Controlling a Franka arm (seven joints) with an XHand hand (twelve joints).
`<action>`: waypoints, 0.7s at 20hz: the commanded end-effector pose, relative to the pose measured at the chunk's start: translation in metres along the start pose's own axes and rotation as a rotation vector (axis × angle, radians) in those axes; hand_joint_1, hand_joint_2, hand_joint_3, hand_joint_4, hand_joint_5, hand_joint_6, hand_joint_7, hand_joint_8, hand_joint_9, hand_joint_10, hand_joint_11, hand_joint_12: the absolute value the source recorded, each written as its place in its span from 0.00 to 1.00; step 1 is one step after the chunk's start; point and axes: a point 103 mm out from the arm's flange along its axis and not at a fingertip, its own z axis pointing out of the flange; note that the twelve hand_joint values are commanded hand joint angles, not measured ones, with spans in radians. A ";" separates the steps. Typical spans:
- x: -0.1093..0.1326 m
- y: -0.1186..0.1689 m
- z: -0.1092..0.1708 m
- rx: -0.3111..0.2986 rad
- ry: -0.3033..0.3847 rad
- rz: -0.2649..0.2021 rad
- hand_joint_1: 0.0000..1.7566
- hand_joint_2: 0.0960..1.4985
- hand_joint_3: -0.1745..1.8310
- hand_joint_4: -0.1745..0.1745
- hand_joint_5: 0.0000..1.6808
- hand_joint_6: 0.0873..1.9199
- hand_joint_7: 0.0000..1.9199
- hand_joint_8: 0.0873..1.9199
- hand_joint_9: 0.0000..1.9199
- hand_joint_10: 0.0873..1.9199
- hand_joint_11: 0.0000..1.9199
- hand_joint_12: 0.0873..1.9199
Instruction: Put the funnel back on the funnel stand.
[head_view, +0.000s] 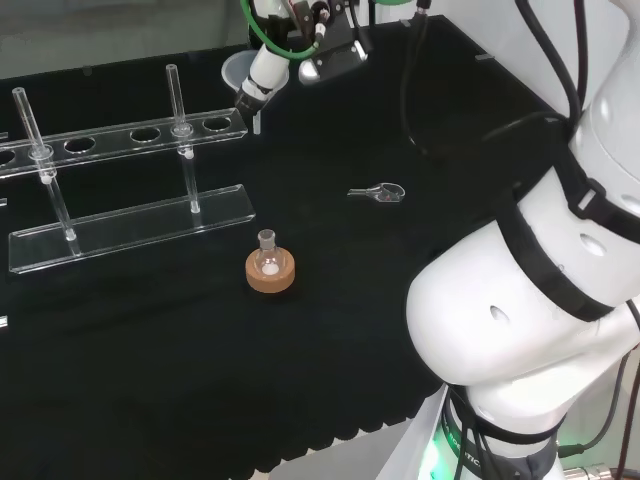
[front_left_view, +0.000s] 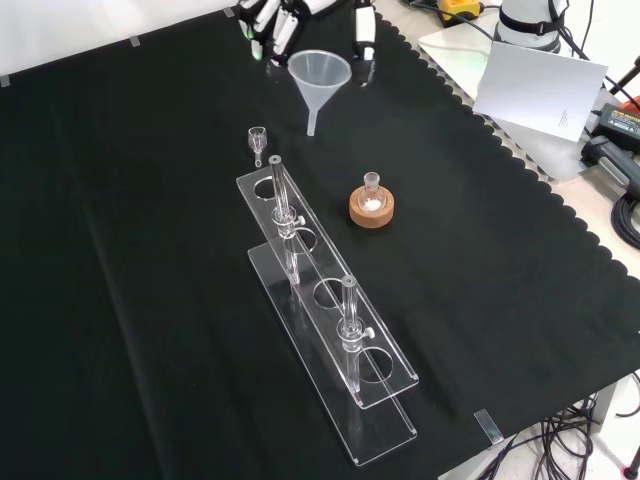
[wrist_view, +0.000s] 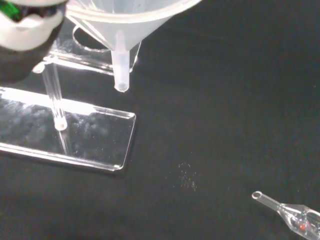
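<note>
Near end of the bench (front_left_view: 120, 300), front view: clear funnel stand (front_left_view: 330, 330), a base plate with a holed upper rail on two posts, every hole unoccupied.

Beside it, a small flask (front_left_view: 372, 187) on its cork ring (front_left_view: 372, 208). Off the stand's far end, a small glass piece (front_left_view: 257, 140) lies on the cloth.

Farthest back: the funnel (front_left_view: 320, 82) is held off the cloth, spout down, past the rail's last hole, not yet over it. The hand (front_left_view: 290, 20) has its fingers curled around the funnel's rim.

Risks, as judged:
- The spout sits beyond the rail's end; lowering here would miss the hole, or strike the rail edge and shift the light stand.
- A tilted funnel could catch on the hole's rim.
- A wide approach could knock the near post or the loose glass piece.
</note>
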 end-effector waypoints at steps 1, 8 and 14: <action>-0.010 0.019 -0.012 -0.012 -0.011 0.012 0.48 0.32 0.29 0.62 0.47 0.07 0.56 0.11 0.27 0.30 0.00 0.70; -0.011 0.046 -0.032 -0.051 -0.024 -0.001 0.49 0.32 0.29 0.62 0.47 0.08 0.56 0.11 0.27 0.30 0.00 0.70; -0.014 0.057 -0.049 -0.075 -0.021 -0.003 0.49 0.31 0.31 0.62 0.46 0.09 0.56 0.11 0.28 0.29 0.00 0.71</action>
